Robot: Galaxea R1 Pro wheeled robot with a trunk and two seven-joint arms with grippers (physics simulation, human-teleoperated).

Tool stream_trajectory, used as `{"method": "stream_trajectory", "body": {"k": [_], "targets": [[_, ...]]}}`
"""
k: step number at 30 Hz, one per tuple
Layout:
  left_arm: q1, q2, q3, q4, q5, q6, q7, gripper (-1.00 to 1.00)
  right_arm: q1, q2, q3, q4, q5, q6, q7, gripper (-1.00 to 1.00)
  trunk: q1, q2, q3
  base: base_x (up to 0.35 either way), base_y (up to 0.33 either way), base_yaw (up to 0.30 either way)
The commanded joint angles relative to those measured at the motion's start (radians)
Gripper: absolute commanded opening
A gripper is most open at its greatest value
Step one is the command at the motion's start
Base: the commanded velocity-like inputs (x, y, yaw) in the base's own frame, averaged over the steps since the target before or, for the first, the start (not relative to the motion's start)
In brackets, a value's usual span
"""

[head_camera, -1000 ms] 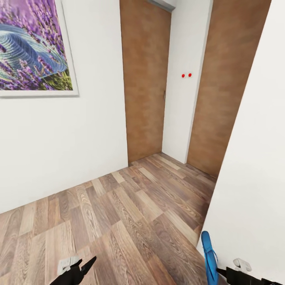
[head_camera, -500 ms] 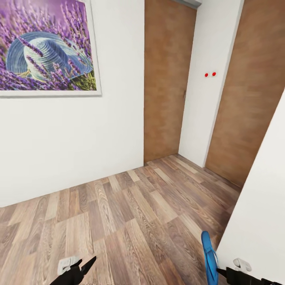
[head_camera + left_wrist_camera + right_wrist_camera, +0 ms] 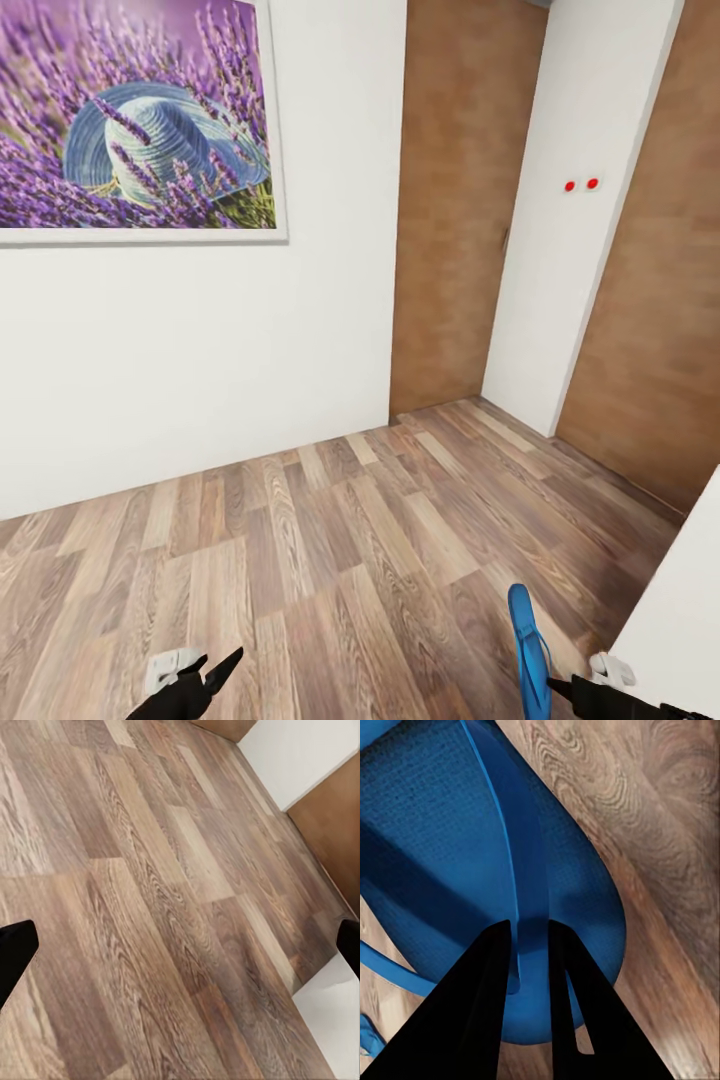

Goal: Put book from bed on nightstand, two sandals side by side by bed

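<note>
Right tool (image 3: 531, 945) clamped on strap of blue sandal (image 3: 527, 648), held over plank floor (image 3: 330, 560); left tool (image 3: 180, 945) spread wide, empty; no legible writing on lavender picture (image 3: 135, 120)

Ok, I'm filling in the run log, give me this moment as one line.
place: bedroom floor by doors | right end effector: shut on blue sandal strap | left end effector: open, carrying nothing | bed: out of view

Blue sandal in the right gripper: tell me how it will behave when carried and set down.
The sandal looks thin and flat, so probably light and somewhat bendy. The right gripper pinches only its narrow strap, so it may swing or twist. Set down flat on the plank floor, it seems unlikely to roll.
</note>
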Motion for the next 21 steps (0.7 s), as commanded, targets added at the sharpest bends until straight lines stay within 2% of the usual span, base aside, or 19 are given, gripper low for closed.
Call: {"method": "stream_trajectory", "body": {"k": [1, 21], "targets": [[-0.001, 0.000, 0.001, 0.000, 0.009, 0.010, -0.004, 1.00, 0.000, 0.000, 0.002, -0.001, -0.012, 0.010, 0.001, -1.00, 0.000, 0.000, -0.001, 0.321, 0.000, 0.004], [-0.001, 0.000, 0.001, 0.000, 0.009, 0.010, -0.004, 1.00, 0.000, 0.000, 0.001, -0.001, -0.012, 0.010, 0.001, -1.00, 0.000, 0.000, -0.001, 0.324, 0.000, 0.000]]}}
